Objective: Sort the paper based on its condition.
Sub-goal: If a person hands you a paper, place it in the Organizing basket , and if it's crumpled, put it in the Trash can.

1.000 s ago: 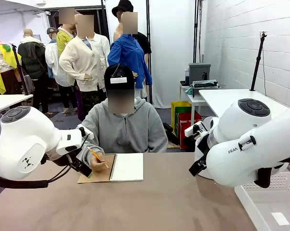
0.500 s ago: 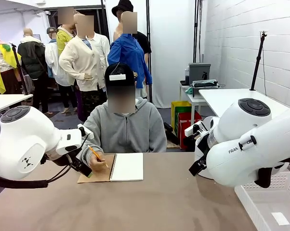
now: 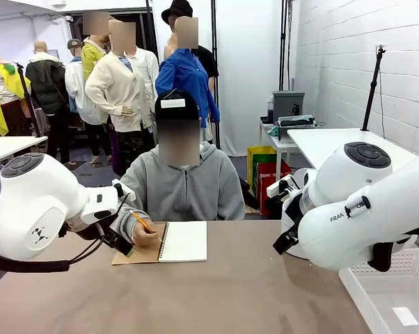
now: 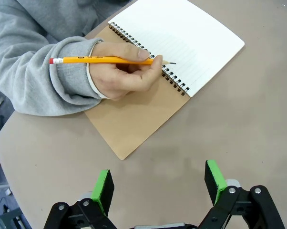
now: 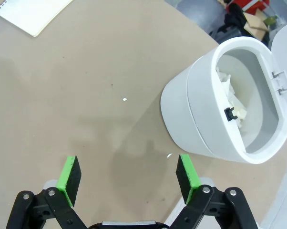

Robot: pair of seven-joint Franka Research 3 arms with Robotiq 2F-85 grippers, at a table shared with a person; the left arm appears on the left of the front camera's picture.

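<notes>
The person's hand (image 4: 122, 76) holds a pencil (image 4: 105, 60) over the notebook (image 4: 181, 38); the left gripper (image 4: 158, 180) and right gripper (image 5: 128, 171) hang wide open, empty; crumpled paper (image 5: 234, 102) lies in the white bin (image 5: 196, 119); sorting likely needs a fresh sheet first.

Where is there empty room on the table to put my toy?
The bare table between the notebook and the near edge is free, and so is the patch between the notebook and the white bin. It is crowded where the person's hand holds the pencil, and by the white basket at the right.
</notes>
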